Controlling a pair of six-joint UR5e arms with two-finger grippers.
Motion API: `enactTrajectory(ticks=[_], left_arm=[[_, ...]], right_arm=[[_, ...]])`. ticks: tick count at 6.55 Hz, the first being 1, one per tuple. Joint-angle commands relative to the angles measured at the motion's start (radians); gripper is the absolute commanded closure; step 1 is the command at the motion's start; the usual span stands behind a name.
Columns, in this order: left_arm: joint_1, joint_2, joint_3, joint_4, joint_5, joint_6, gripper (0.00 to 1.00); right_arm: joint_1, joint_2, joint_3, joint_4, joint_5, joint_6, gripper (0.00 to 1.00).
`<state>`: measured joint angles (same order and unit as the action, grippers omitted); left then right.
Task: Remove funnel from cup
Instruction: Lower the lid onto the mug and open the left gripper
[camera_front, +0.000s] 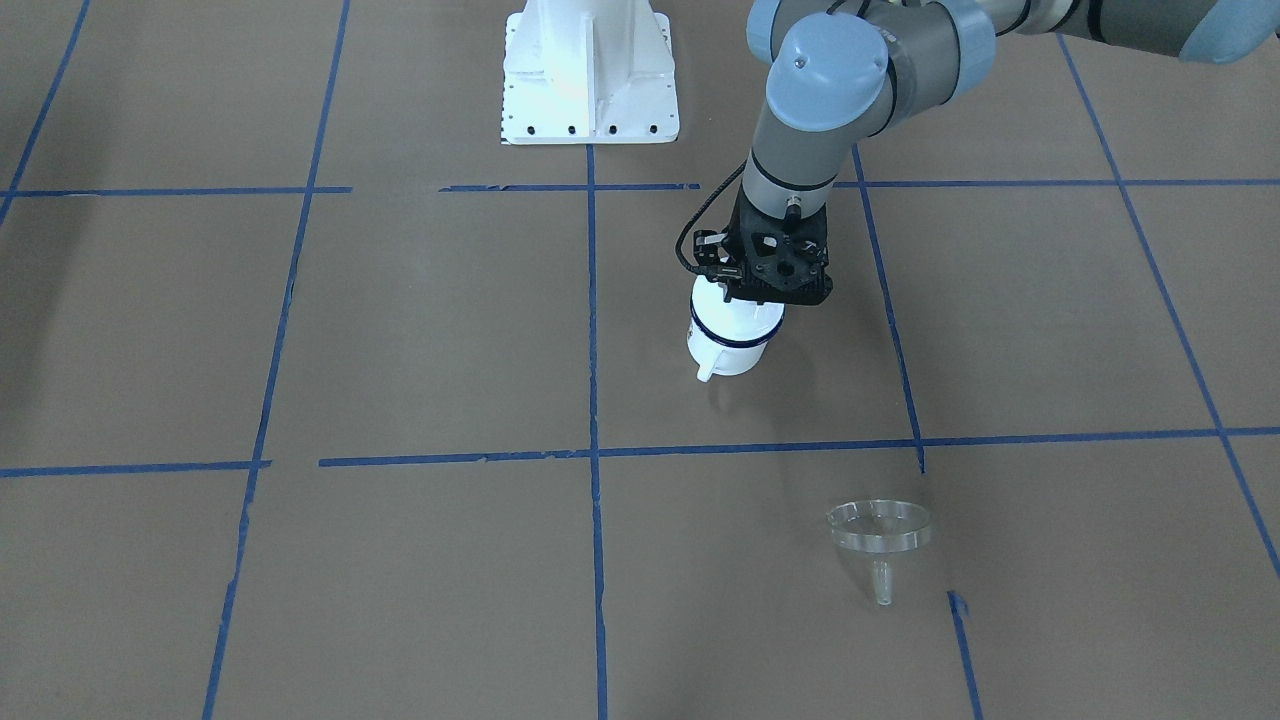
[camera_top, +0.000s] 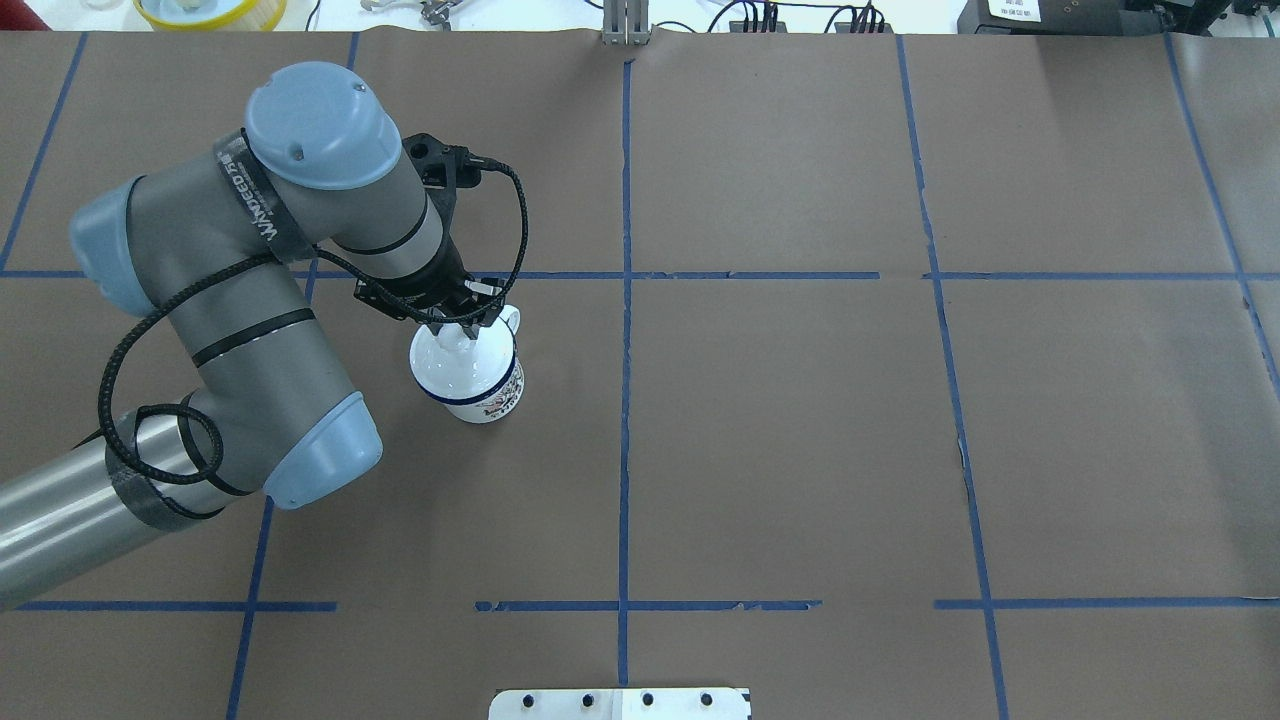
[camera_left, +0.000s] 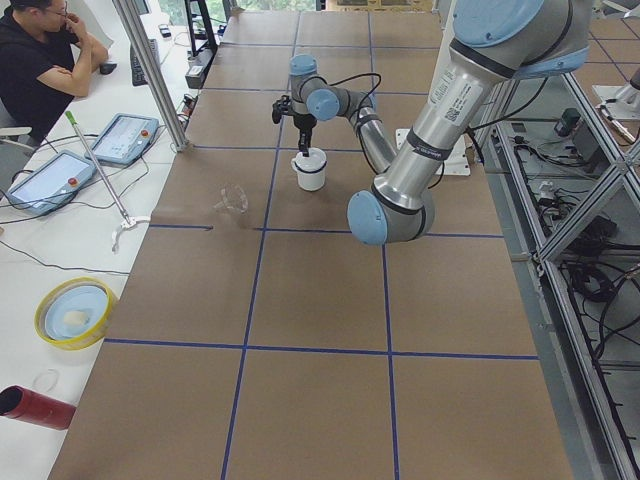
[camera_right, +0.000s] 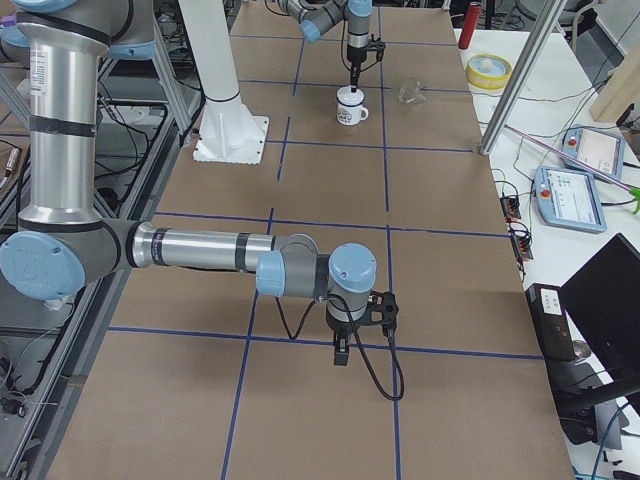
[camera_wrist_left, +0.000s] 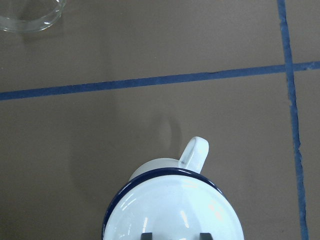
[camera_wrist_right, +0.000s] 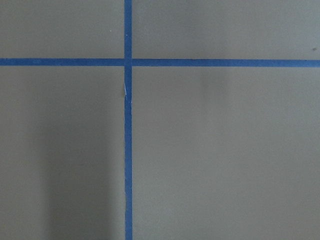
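Across from the robot, front view: the funnel (camera_front: 880, 532) lies on its side on the table (camera_front: 420, 340), well apart from the cup (camera_front: 733, 342); the left gripper (camera_front: 752, 296) hangs right over the cup's mouth.
Overhead view: the left gripper (camera_top: 458, 330) is at the rim of the cup (camera_top: 470, 375); no funnel shows here.
Left end view: the funnel (camera_left: 232, 198) sits apart from the cup (camera_left: 310, 170).
Right end view: the right gripper (camera_right: 341, 350) is far from both; its opening cannot be told.
Left wrist view: the fingertips (camera_wrist_left: 146, 235) are parted over the cup (camera_wrist_left: 175, 210) with something held between them; the funnel (camera_wrist_left: 27, 15) is at the corner.
Right wrist view: only brown paper and blue tape (camera_wrist_right: 128, 125).
Progress: the removal looks done; judging by this, only letting go and pulling the arm away is left.
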<state>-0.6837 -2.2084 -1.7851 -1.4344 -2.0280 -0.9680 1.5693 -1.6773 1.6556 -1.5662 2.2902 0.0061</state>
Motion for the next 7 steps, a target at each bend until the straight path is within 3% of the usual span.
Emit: enactTrajectory(ticks=[1,2,5,7], left_arm=[[0.001,0.001,0.000,-0.001,0.000,0.000,0.50],[0.001,0.003,-0.002,-0.001,0.000,0.000,0.01],[0.001,0.006,-0.017,0.000,0.002,0.002,0.00],[-0.013,0.042,-0.112,0.000,0.008,0.012,0.00]], right_arm=[[0.000,-0.001,0.001,0.000,0.000,0.000,0.00],[0.000,0.001,0.001,0.000,0.000,0.000,0.00],[0.000,-0.001,0.000,0.000,0.000,0.000,0.00],[0.000,-0.001,0.001,0.000,0.000,0.000,0.00]])
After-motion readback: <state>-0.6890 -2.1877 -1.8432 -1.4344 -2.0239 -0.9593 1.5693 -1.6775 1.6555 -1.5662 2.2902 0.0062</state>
